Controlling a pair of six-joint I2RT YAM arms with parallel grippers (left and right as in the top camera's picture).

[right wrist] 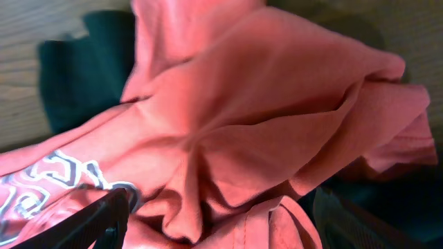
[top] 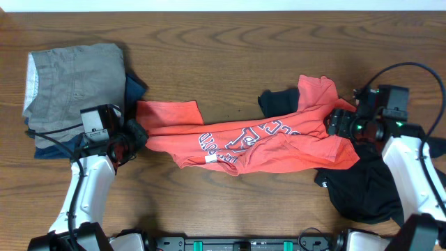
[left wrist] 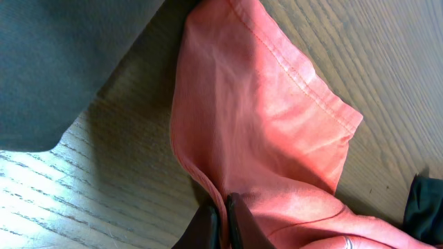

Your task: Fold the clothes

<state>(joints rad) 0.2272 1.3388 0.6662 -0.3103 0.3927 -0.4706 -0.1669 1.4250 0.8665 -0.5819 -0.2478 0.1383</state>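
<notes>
The coral-red T-shirt (top: 265, 143) lies stretched across the middle of the table, its lettering facing up. The black garment (top: 362, 188) lies partly under its right end, with a bit showing at the top edge. My left gripper (top: 134, 136) is shut on a fold at the shirt's left edge, seen close in the left wrist view (left wrist: 223, 223) with the shirt's sleeve (left wrist: 263, 111) spread beyond it. My right gripper (top: 333, 125) is open over the shirt's right shoulder. In the right wrist view its fingers (right wrist: 221, 228) straddle bunched red cloth (right wrist: 263, 104), with black cloth (right wrist: 76, 69) behind.
A folded grey garment (top: 73, 77) with a pale waistband lies on a navy blue garment (top: 136, 85) at the far left, close to my left gripper. Its dark edge shows in the left wrist view (left wrist: 55, 62). The wooden table (top: 230, 49) lies beneath everything.
</notes>
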